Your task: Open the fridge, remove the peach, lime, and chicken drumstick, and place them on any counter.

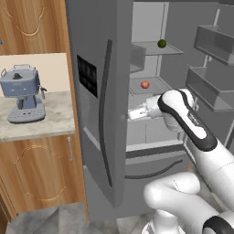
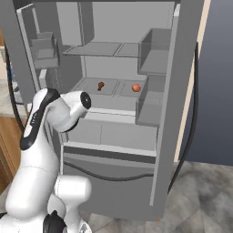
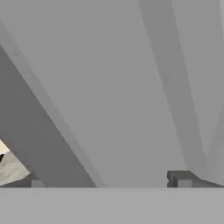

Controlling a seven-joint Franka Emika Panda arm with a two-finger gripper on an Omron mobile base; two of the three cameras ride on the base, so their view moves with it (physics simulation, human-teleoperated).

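While both doors of the fridge [image 1: 98, 114] stand open in the left base view, the lime [image 1: 162, 43] sits on the upper shelf at top centre, the peach [image 1: 145, 84] below it at mid-frame, and a blue espresso machine [image 1: 22, 93] on the counter [image 1: 55, 121] at left; no writing is legible. In the right base view, the chicken drumstick [image 2: 100, 85] and peach [image 2: 136, 88] lie apart on the middle shelf. In the hand view, the pincer [image 3: 109, 181] fingertips [image 3: 179, 179] stand spread wide at the bottom, empty, facing grey fridge surfaces.
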